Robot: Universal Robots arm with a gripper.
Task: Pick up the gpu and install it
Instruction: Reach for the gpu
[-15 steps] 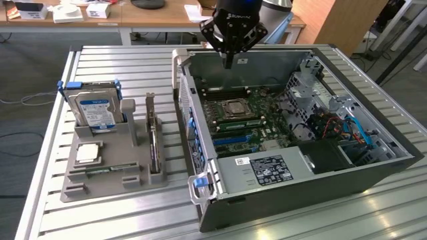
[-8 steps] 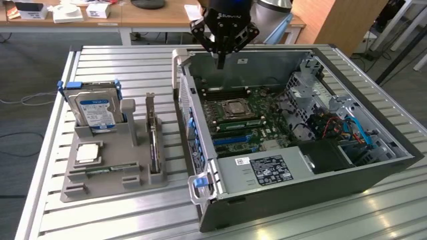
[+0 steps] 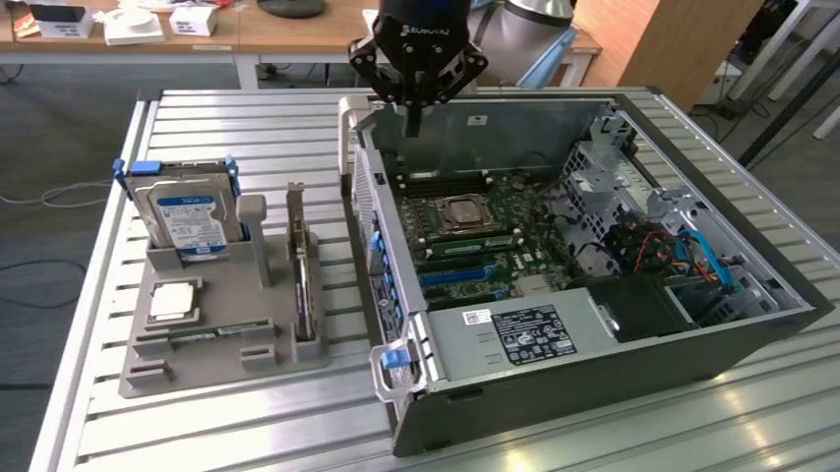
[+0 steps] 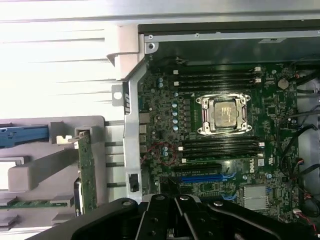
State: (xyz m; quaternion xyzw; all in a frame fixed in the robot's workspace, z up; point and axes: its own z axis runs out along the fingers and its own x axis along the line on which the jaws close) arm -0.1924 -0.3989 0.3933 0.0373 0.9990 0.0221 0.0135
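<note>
Your gpu (image 3: pixel 305 287) stands on edge in the grey holder (image 3: pixel 216 372), just beside the open computer case (image 3: pixel 617 383) on the exterior view's left, and nothing touches it. The hard drive (image 3: pixel 191 218) stands in the same holder, farther from the case. Your gripper (image 3: pixel 412 123) hangs over the case's left end, well apart from the card — jaws pinched together, holding nothing.

The gripper (image 3: pixel 413 128) hangs pointing straight down, jaws drawn fully together into one narrow tip, its black linkages flaring outward above the fingertips.
</note>
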